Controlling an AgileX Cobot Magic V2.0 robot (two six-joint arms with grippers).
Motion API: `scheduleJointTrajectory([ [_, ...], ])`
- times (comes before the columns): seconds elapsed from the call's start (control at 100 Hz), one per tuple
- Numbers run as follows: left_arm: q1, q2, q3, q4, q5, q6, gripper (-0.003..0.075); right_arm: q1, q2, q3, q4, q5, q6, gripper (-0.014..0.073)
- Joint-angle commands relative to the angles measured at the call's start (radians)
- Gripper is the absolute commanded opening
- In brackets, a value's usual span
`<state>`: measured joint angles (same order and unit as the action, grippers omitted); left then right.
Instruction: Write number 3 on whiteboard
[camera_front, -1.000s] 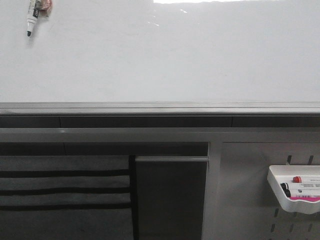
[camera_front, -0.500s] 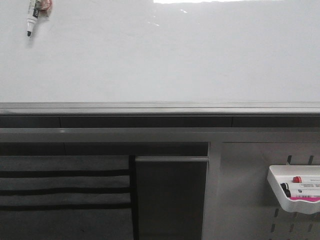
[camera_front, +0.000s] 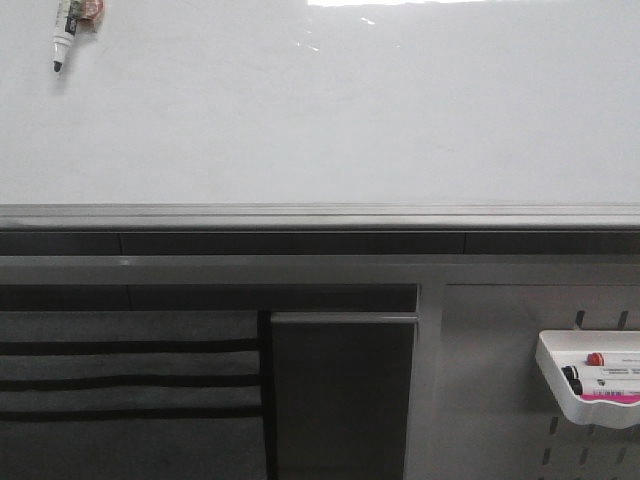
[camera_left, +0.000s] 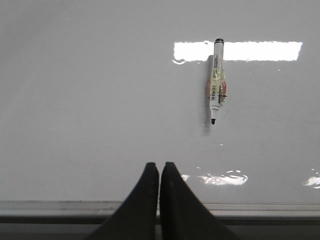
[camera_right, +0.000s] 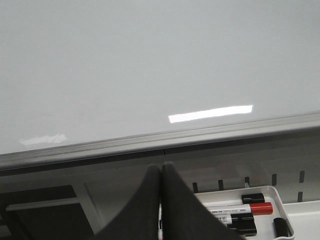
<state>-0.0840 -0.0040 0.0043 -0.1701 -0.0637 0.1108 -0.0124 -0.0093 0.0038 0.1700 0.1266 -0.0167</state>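
The whiteboard fills the upper half of the front view, glossy white and bare of any number 3; no marker strokes show in any view. A black-tipped marker hangs on the board at its top left and also shows in the left wrist view. My left gripper is shut and empty, in front of the board just above its grey rail. My right gripper is shut and empty, below the board's rail, over the marker tray. Neither gripper shows in the front view.
A white tray with red and black markers hangs on the slotted pegboard panel at the lower right. A dark panel and a grey striped cloth sit below the rail.
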Motion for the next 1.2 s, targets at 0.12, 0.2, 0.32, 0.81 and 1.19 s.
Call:
scheduleJointTrajectory([
  [0.12, 0.0, -0.005, -0.156, -0.049, 0.092, -0.007, -0.002, 0.0, 0.018, -0.193, 0.004, 0.048, -0.006, -0.0069],
  [0.2, 0.0, 0.038, -0.254, -0.049, 0.187, -0.007, -0.002, 0.0, 0.065, -0.289, 0.004, 0.097, -0.022, -0.0069],
  [0.32, 0.0, 0.127, -0.385, -0.044, 0.272, -0.005, -0.002, 0.0, 0.169, -0.438, 0.004, 0.211, -0.104, -0.0069],
  [0.81, 0.0, 0.417, -0.594, -0.013, 0.423, -0.003, -0.002, 0.0, 0.504, -0.67, 0.002, 0.354, -0.152, -0.0069],
  [1.19, -0.007, 0.521, -0.59, 0.069, 0.406, -0.003, 0.0135, 0.0, 0.613, -0.67, 0.002, 0.351, -0.15, 0.0237],
])
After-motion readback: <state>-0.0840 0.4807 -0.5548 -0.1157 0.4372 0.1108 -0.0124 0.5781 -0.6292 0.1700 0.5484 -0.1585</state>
